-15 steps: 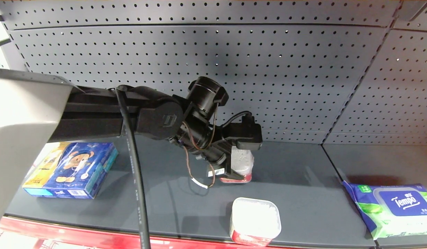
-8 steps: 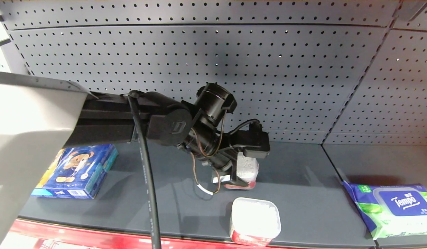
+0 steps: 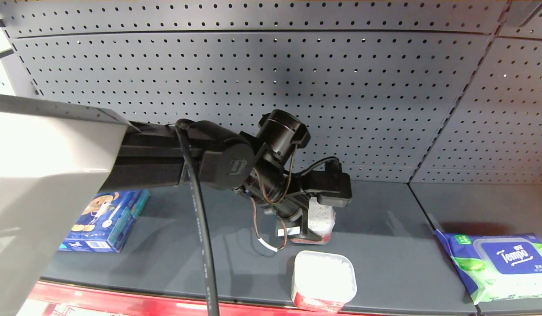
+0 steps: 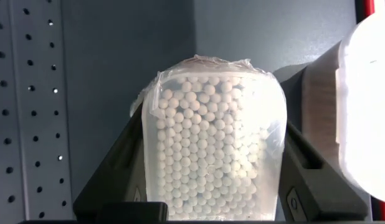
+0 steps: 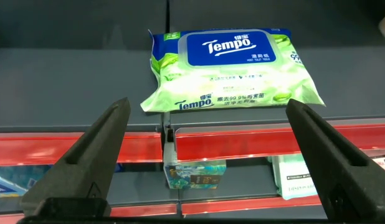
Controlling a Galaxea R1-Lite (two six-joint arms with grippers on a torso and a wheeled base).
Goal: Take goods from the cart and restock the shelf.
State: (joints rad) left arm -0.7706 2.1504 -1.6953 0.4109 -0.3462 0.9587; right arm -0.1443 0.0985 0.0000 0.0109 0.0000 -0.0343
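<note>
My left gripper point(image 3: 312, 226) is squeezing the bead tub point(image 4: 212, 143), jaws tight on its sides; it's standing on the shelf point(image 3: 385, 237) behind a second tub point(image 3: 323, 281). My right gripper point(image 5: 211, 143) is hanging wide open, empty.

Clear tub point(image 4: 211, 149) of white beads, upright mid shelf point(image 3: 385, 228).

I am seeing a big white word standing on the blue lid panel of the wipes pack point(image 5: 233, 68) on the shelf point(image 5: 74, 81), with rows of smaller print running below it on the green wrap. The blue box point(image 3: 105, 215) is carrying print too small for reading.
</note>
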